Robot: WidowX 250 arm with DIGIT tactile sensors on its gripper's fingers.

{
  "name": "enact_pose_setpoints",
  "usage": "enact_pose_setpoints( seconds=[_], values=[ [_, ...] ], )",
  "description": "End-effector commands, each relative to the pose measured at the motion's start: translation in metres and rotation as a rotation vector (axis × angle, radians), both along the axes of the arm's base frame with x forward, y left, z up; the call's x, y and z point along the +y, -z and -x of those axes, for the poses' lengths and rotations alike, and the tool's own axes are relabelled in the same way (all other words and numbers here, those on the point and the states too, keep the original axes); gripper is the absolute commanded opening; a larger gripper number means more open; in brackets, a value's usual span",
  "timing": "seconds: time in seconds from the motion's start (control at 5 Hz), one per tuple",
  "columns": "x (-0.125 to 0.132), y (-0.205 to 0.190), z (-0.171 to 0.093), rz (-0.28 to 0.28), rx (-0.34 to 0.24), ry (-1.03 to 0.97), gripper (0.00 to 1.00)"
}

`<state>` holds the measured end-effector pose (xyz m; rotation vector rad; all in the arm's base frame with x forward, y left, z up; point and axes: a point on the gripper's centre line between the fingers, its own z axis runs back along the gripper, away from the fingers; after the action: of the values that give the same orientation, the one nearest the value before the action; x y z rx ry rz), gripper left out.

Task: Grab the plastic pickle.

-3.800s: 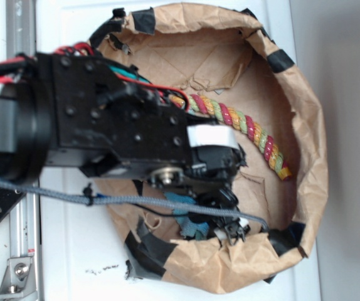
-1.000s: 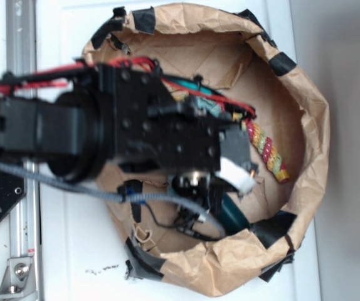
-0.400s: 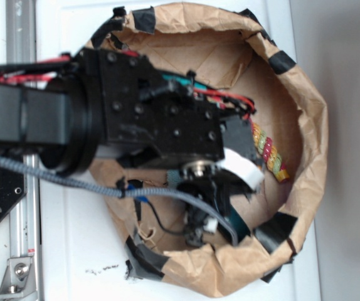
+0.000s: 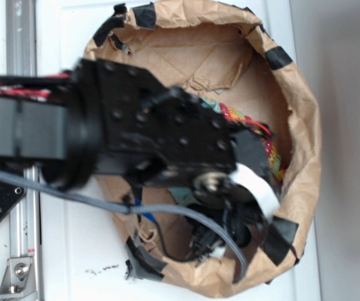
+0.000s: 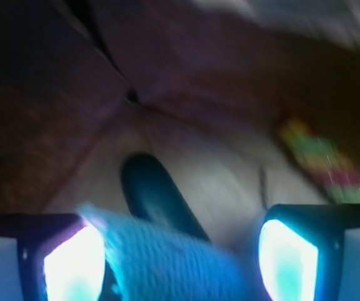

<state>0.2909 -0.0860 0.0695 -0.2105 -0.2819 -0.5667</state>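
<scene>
Now the gripper (image 5: 180, 257) is hanging spread wide, the teal cloth between its pads (image 5: 73, 263). Since a moment ago the arm has been swinging deeper toward the paper bag's (image 4: 305, 125) far wall. The plastic pickle (image 5: 158, 194) is lying just ahead of the fingertips, partly under the teal cloth (image 5: 167, 257); rope (image 5: 324, 160) sits off to the right. Likely pre-grasp alignment.
</scene>
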Motion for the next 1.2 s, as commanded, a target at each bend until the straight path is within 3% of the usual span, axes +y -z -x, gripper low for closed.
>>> enact_pose_setpoints(
  seconds=[0.0, 0.2, 0.4, 0.8, 1.0],
  values=[
    [-0.02, 0.025, -0.001, 0.008, 0.054, 0.105, 1.0],
    [-0.025, 0.035, 0.009, 0.02, 0.083, 0.109, 1.0],
    [-0.022, 0.038, 0.012, 0.012, 0.066, 0.072, 0.0],
    [-0.007, 0.017, -0.005, 0.031, -0.007, -0.007, 0.0],
    [0.013, -0.025, -0.013, 0.001, -0.13, -0.149, 0.0]
  ],
)
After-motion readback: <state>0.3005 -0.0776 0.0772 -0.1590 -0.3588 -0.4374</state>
